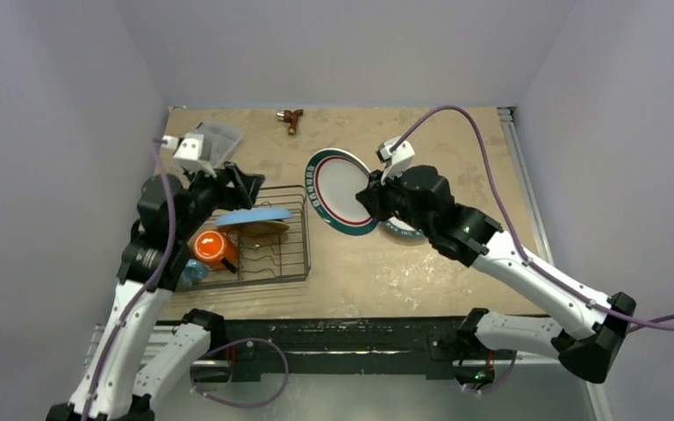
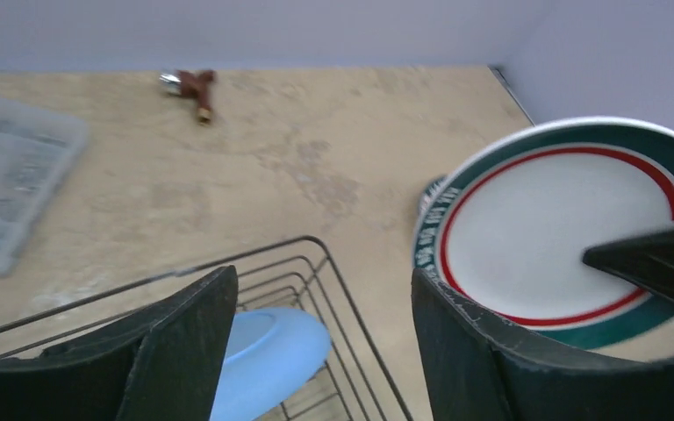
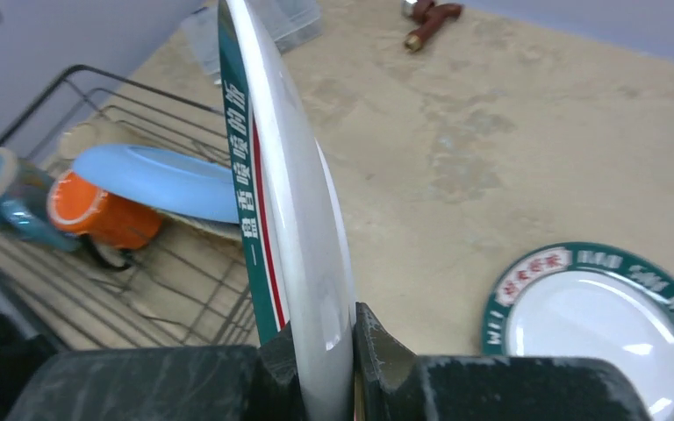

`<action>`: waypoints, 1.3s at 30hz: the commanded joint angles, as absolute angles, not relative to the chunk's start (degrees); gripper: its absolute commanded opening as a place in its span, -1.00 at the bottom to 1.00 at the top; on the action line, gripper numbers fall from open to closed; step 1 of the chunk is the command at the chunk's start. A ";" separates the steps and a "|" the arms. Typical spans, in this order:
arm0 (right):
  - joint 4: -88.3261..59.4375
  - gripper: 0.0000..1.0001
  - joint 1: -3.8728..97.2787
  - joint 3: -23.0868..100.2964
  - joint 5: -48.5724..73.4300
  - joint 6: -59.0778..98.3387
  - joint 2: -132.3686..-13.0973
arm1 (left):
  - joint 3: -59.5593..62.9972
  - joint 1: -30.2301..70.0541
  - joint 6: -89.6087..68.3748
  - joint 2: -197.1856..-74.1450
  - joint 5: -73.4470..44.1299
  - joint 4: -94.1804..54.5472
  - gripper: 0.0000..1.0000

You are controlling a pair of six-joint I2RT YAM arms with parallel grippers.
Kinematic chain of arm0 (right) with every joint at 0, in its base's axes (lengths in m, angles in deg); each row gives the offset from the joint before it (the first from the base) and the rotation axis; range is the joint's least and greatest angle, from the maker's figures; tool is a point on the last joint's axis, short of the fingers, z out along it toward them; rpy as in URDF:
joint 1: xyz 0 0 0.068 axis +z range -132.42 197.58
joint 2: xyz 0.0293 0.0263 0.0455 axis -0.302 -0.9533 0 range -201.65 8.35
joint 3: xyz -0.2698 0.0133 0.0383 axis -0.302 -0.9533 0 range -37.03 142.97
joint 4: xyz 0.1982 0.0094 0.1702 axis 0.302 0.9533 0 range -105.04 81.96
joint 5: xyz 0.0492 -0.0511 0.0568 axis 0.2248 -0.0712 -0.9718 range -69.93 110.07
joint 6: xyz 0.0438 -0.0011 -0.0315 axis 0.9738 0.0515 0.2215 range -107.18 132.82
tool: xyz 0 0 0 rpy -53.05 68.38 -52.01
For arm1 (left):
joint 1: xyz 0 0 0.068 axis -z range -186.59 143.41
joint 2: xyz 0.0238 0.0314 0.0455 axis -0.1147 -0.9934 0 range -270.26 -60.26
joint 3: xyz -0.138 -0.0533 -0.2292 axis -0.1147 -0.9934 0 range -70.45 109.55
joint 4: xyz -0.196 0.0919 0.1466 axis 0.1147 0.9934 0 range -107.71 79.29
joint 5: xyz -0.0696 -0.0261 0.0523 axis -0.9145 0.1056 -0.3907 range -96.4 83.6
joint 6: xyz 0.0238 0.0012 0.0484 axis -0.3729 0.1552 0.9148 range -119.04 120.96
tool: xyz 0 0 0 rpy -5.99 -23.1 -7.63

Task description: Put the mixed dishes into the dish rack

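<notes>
Right gripper [image 3: 320,338] clamped on the rim of the white green-rimmed plate [image 1: 342,187] — held tilted just right of the dish rack [image 1: 274,260] — while the left gripper [image 2: 323,291] gapes empty over the rack's light blue plate [image 1: 254,216].

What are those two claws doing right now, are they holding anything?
Left gripper: open, holding nothing.
Right gripper: closed on the edge of the green-rimmed white plate, which is held tilted.
</notes>
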State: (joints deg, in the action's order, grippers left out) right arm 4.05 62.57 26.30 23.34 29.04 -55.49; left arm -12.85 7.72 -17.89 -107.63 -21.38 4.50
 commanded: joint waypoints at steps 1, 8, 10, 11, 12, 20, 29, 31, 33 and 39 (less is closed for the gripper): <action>2.09 -1.00 74.24 30.64 56.16 18.04 -52.86 | -17.10 7.28 -16.88 -98.71 3.84 2.52 0.50; -17.95 -1.00 106.42 27.39 79.12 -17.36 -61.37 | -18.58 6.83 -18.26 -92.01 19.10 2.99 1.00; -24.71 -1.00 109.36 27.64 80.42 -25.84 -65.83 | -19.07 6.54 -18.37 -90.59 20.50 2.59 1.00; -25.94 -1.00 109.80 28.52 79.71 -27.70 -67.60 | -19.34 6.45 -18.32 -90.06 21.21 2.49 1.00; -25.85 -1.00 109.93 29.66 78.19 -28.75 -69.22 | -19.65 6.42 -18.11 -89.38 22.00 2.24 1.00; -27.10 -1.00 108.84 30.85 60.75 -40.87 -77.77 | -21.83 6.22 -12.84 -83.96 26.03 -1.37 1.00; -28.33 -1.00 104.00 36.91 54.58 -41.50 -84.82 | -21.57 6.24 -12.48 -84.52 23.32 -1.19 0.96; -28.44 -1.00 102.73 38.35 53.96 -40.31 -86.59 | -21.58 6.24 -12.57 -84.58 22.75 -1.14 0.96; -27.91 -1.00 101.92 39.72 53.25 -39.26 -87.82 | -21.47 6.13 -12.49 -84.68 22.70 -1.14 0.96; -28.71 -1.00 99.96 41.79 51.56 -37.95 -90.75 | -21.30 6.03 -12.65 -85.22 21.76 -1.10 0.95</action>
State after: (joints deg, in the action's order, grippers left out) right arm -23.68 100.77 37.38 53.26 -39.48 -90.65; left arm -21.72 6.54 -13.76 -84.42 23.08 0.77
